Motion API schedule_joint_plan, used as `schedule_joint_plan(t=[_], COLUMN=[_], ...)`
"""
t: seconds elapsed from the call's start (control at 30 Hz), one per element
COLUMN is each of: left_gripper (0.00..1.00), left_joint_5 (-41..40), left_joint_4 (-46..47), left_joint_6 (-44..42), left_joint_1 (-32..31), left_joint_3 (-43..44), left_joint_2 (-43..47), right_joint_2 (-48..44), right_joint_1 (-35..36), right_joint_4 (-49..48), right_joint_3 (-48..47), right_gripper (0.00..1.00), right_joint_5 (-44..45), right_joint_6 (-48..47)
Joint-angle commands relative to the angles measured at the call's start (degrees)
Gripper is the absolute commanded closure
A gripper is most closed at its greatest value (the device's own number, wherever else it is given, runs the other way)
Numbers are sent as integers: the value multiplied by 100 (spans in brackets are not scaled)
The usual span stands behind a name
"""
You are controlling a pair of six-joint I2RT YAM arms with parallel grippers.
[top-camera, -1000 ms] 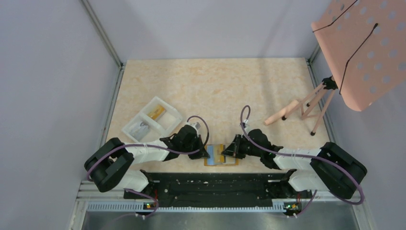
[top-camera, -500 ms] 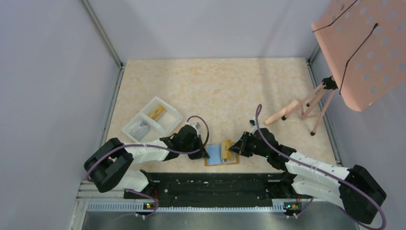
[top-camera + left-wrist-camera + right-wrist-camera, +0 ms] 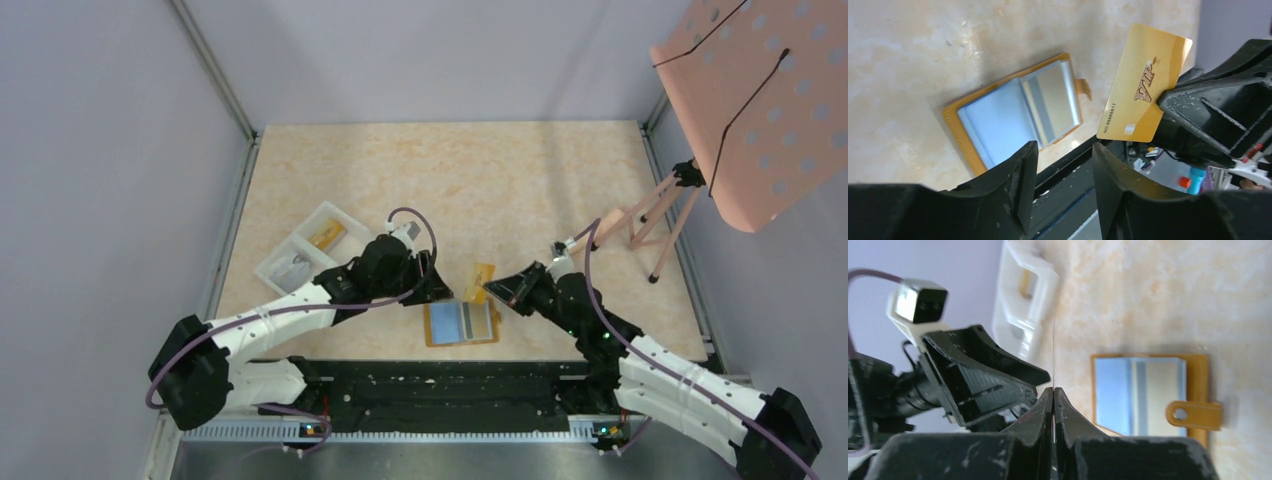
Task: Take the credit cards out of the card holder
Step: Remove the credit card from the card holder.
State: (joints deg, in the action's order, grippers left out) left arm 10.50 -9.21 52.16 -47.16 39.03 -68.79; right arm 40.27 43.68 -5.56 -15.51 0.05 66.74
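Risk: right gripper (image 3: 1053,390) pinches the thin, glossy, rigid gold card (image 3: 1145,82) by one edge only, in the air just beyond the card holder (image 3: 462,323); slick plastic could pivot or slip out. Left gripper (image 3: 1063,150) spread and empty, hovering above the holder; nothing presses it down, so it may slide. Holder flat, tan-orange, open on the table, light blue card (image 3: 998,125) and whitish card (image 3: 1055,95) inside.

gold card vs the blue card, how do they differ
The gold card is gold with VIP lettering; the blue card is plain light blue. The gold card is off the table, pinched in the right tool; the blue card lies flat in the open holder. Both are thin rectangles.
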Motion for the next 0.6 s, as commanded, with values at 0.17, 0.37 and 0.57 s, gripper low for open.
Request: schedule_joint_plan(t=[0.17,0.37,0.57], left_gripper=[43,43,45], left_joint_5=[769,1172,1240], left_joint_4=[1226,2277,2537], left_joint_6=[75,405,555], left_joint_1=[-22,-26,-22], left_joint_3=[110,-132,-197], left_joint_2=[62,-139,-403], right_joint_2=[-448,-405,-374], right_joint_1=[-55,-61,-59], right_joint_4=[-1488,-2066,-2601], right_joint_3=[512,825,988], right_gripper=[100,100,100], right_joint_5=[651,523,392], right_joint_6=[1110,1400,1330])
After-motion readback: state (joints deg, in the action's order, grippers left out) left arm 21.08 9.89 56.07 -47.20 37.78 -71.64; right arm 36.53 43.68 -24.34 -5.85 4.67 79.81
